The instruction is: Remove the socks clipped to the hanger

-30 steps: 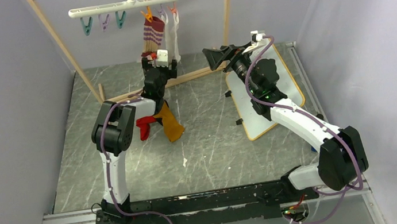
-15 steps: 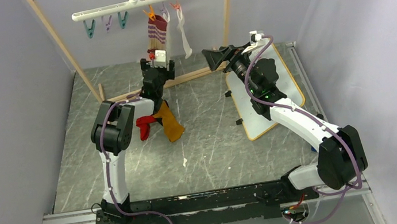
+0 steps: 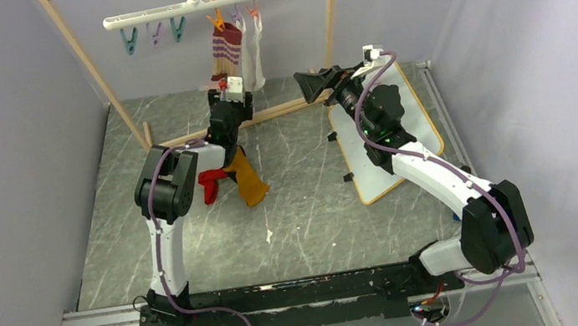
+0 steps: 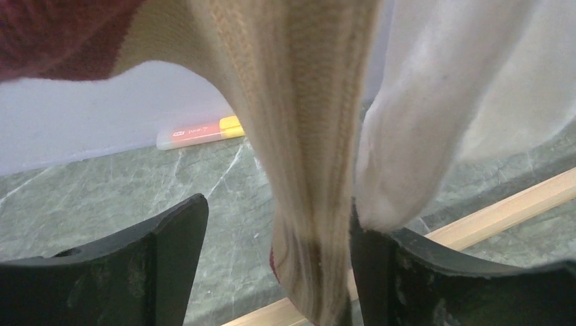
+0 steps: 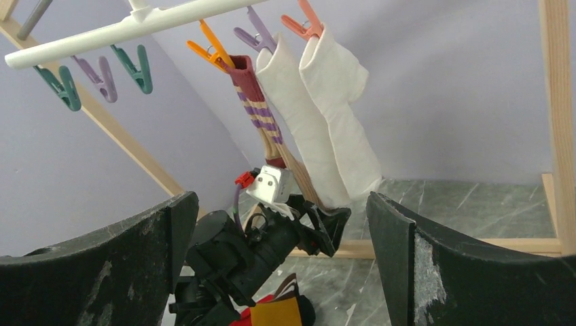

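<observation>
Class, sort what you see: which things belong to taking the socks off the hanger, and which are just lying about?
Belong: hanger, wooden frame, striped sock, two white socks, red sock, mustard sock, left gripper.
Lying about: white board, red-and-yellow item by the wall.

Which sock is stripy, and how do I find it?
Find the white hanger between the wooden posts. Three socks hang from it; take the one on the orange clip, beside the empty clips. The stripy sock is maroon and cream; the two white socks beside it are plain.
</observation>
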{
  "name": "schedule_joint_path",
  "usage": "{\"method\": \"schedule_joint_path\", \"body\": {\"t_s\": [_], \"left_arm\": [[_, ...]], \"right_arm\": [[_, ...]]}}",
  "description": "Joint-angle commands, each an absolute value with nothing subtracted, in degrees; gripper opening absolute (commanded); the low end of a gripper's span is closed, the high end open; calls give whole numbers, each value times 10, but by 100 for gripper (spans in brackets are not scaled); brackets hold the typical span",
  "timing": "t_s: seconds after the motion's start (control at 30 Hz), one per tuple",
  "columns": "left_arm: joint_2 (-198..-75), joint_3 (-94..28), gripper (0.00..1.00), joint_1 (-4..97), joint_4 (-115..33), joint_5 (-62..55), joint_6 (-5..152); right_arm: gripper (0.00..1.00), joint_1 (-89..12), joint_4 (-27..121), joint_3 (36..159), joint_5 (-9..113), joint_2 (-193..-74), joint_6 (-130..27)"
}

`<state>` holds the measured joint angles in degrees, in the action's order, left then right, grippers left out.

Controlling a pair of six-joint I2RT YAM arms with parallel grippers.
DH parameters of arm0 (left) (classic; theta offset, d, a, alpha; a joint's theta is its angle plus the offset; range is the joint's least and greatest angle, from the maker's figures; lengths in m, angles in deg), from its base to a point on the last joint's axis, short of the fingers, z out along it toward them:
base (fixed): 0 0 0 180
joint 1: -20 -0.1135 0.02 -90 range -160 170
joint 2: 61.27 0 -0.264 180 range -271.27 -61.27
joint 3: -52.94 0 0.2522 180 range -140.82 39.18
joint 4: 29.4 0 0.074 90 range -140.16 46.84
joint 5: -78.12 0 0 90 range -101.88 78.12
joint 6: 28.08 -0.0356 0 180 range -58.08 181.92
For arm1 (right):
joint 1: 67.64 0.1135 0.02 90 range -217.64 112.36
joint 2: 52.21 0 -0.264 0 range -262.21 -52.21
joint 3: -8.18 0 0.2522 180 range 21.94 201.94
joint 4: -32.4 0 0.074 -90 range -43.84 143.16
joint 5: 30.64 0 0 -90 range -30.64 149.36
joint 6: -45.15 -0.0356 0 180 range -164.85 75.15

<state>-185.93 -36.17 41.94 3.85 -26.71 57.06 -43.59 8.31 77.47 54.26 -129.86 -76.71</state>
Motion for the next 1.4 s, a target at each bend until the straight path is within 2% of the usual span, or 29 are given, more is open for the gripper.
{"method": "schedule_joint_path", "body": {"t_s": [0.0,0.1,0.17,0.23,0.27,0.3,0.5,0.67,0.83,0.93,1.13,1.37], "left_arm": [[-1861,-380,75,415,51,-260,576],[-1858,-381,69,413,54,-259,576],[-1858,-385,59,411,49,-256,574],[-1856,-385,40,410,46,-254,575],[-1854,-384,19,409,45,-255,576],[-1852,-382,7,409,44,-259,577],[-1816,-338,5,408,64,-247,576],[-1764,-284,5,408,82,-237,594],[-1732,-242,5,410,94,-229,613],[-1726,-229,5,413,97,-228,613],[-1713,-215,5,419,97,-226,609],[-1691,-198,5,431,89,-224,605]], "right_arm": [[100,-439,53,779,530,-1299,-774],[100,-439,52,779,530,-1301,-775],[100,-439,52,779,528,-1302,-776],[100,-440,52,779,527,-1302,-777],[100,-440,52,779,526,-1302,-776],[100,-439,52,779,526,-1302,-777],[100,-440,49,784,514,-1307,-780],[100,-432,54,842,446,-1343,-772],[99,-411,98,978,387,-1441,-745],[98,-393,191,1110,370,-1537,-706],[96,-334,347,1338,451,-1673,-587],[93,-327,326,1403,525,-1726,-579]]}}
